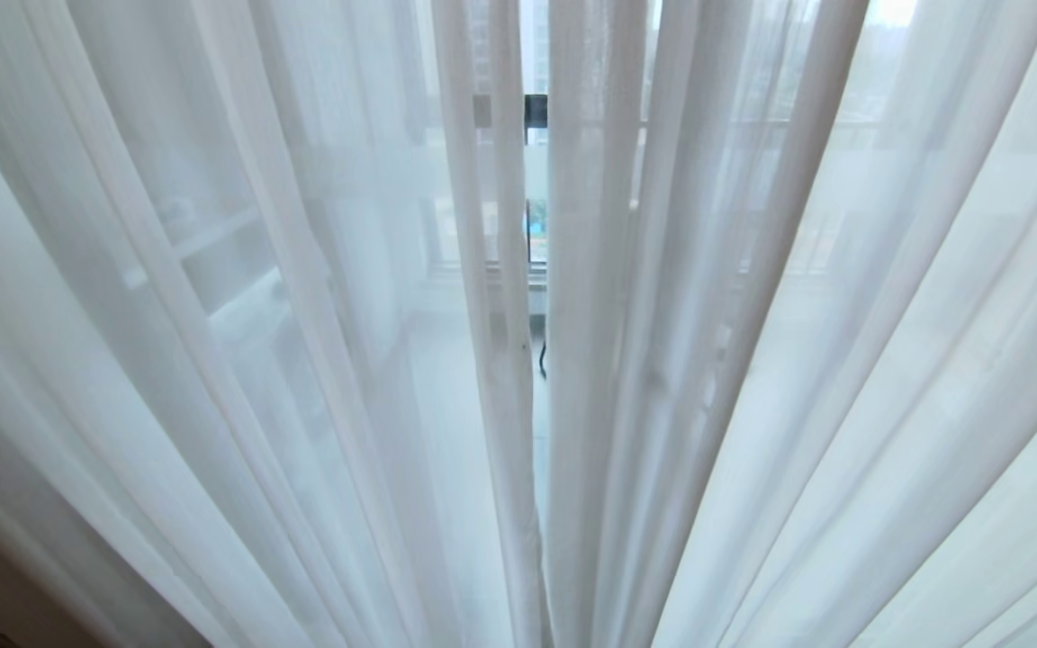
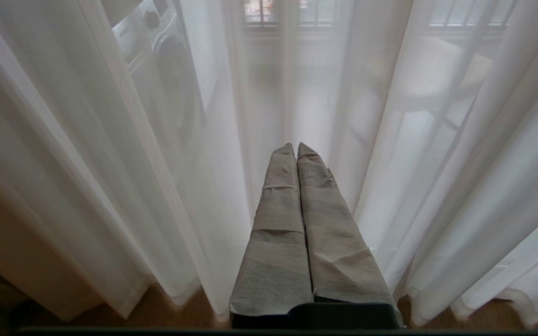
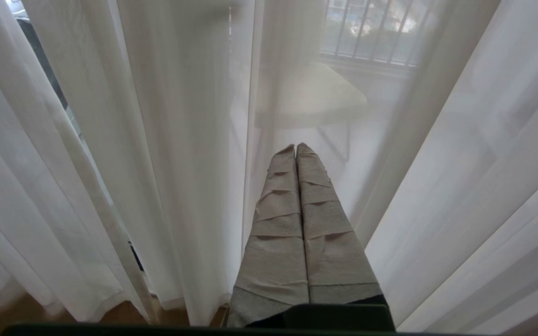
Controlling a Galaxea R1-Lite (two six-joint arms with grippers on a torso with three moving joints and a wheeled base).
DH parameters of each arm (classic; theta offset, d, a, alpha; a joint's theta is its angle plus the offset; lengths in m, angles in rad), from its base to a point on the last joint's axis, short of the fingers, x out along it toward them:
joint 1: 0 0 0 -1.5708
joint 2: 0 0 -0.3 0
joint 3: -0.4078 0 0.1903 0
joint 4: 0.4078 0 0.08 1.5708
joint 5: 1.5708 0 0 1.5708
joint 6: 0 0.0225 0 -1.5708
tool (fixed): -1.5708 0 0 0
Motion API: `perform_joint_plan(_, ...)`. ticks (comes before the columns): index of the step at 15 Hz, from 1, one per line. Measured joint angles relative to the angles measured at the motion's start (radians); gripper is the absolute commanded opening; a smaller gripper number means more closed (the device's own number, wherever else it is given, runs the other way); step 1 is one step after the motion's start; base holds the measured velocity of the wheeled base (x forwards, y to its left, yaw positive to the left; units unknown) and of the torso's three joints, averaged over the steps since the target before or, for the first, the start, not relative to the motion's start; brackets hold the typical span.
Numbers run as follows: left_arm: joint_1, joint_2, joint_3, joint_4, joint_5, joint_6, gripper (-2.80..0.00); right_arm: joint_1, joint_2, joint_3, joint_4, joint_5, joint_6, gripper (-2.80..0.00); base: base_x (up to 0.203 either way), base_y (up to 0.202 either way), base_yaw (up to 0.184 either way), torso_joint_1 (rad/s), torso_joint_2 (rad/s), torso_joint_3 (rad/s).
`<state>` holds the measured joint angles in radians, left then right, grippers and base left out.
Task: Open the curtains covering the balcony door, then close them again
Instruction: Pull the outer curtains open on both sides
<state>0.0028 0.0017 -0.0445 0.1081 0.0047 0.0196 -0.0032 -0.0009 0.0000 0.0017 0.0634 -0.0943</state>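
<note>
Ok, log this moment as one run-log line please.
sheer curtains: drawn, narrow centre gap | left claw: shut, empty, facing sheers | right claw: shut, empty, facing sheers | opening: not begun

Left gripper (image 2: 296, 149) jaws pressed together; right gripper (image 3: 295, 149) likewise.

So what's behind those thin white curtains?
Through the sheer curtains a washing machine, a pale table and a barred railing show faintly. The narrow gap reveals a black frame. Folds blur everything else.
</note>
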Motion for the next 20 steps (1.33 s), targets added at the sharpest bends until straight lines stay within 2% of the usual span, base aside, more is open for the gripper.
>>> perform_joint_plan(20,0.0,0.0,-0.007,0.003,-0.006,0.0,-2.8,0.0,0.0,0.0,0.0,0.0,0.0,-2.8,0.0,0.0,0.0,0.0,0.0,0.0)
